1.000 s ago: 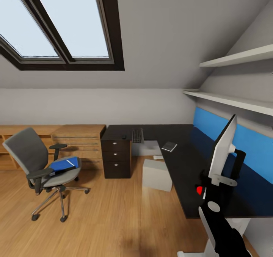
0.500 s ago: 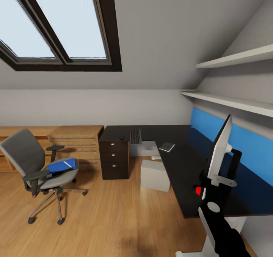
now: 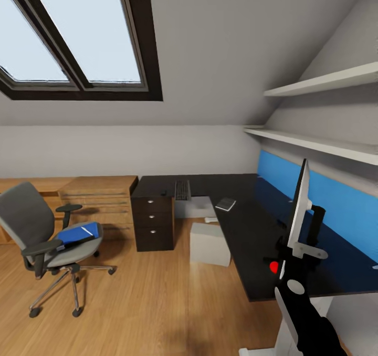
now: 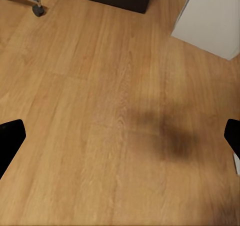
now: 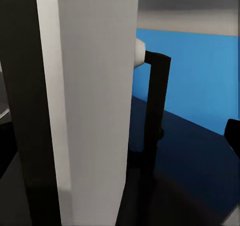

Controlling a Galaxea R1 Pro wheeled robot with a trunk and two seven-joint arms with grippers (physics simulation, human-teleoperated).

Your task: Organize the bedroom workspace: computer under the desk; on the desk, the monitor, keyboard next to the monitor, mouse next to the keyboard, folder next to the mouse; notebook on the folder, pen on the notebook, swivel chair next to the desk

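The black L-shaped desk [image 3: 247,240] runs along the right wall. The monitor [image 3: 298,203] stands on it, seen edge-on, with a red dot at its lower corner. In the right wrist view the monitor [image 5: 95,111] sits close between the fingers of my open right gripper [image 5: 119,146]. The keyboard [image 3: 182,189], mouse [image 3: 163,192] and notebook [image 3: 226,204] lie at the desk's far end. The grey computer [image 3: 209,243] stands on the floor at the desk's edge. The blue folder [image 3: 77,233], with a thin pale stick on it, rests on the swivel chair [image 3: 26,214]. My left gripper [image 4: 120,136] hangs open over the wooden floor.
A light wooden drawer cabinet [image 3: 97,198] stands against the back wall left of the desk. Two white shelves [image 3: 315,83] and a blue panel [image 3: 336,203] line the right wall. The sloped ceiling holds a skylight [image 3: 79,35]. My right arm [image 3: 304,319] rises at the lower right.
The whole picture has slid left, so the camera has turned right. The monitor now looks more edge-on. My right arm keeps its place in the picture.
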